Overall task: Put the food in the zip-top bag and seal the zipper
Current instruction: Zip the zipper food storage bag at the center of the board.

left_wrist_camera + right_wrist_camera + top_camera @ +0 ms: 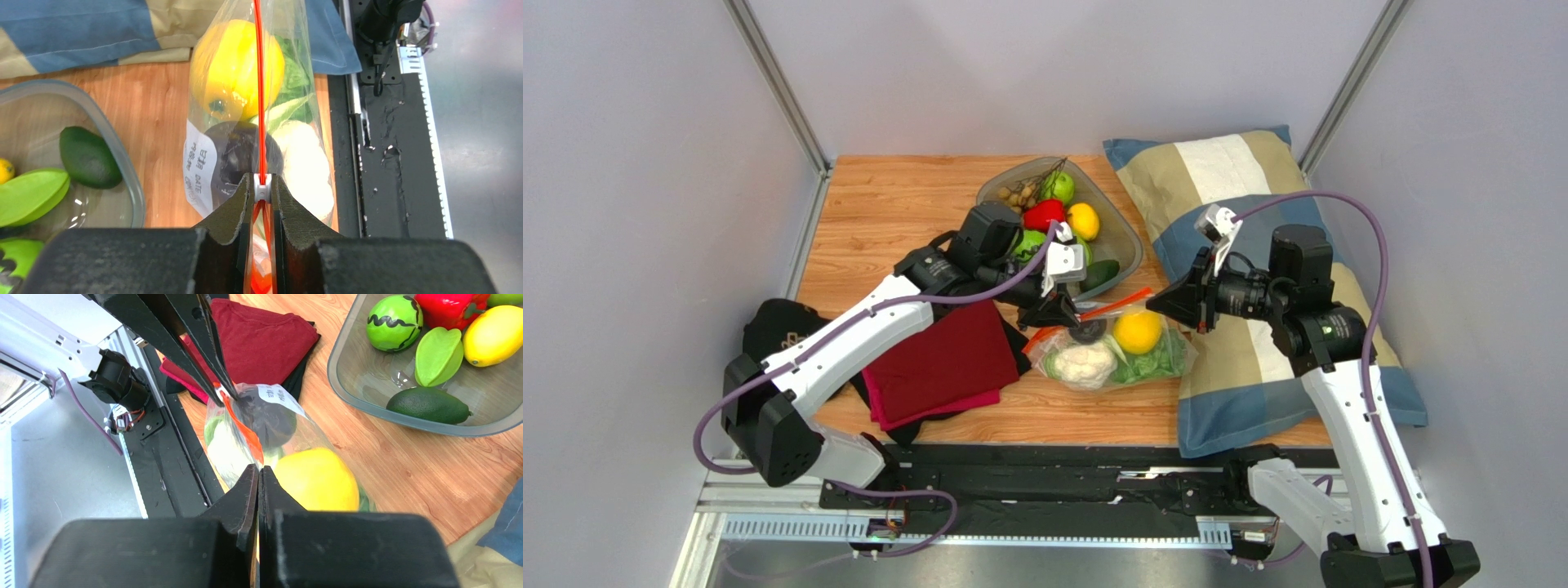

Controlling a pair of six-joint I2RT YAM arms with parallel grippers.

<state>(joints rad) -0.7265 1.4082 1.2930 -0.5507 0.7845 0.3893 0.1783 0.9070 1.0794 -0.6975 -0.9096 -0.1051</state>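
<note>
The slider and one end of the zipper (260, 92) sit pinched inside left gripper (263, 185) and right gripper (258, 473)

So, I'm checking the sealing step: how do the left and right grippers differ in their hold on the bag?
The left gripper clamps the white slider on the zipper, fingers slightly apart; the right gripper pinches one end of the zipper, fingers fully shut. The left comes in beside the tray, the right over the pillow. Both hold the zipper taut.
</note>
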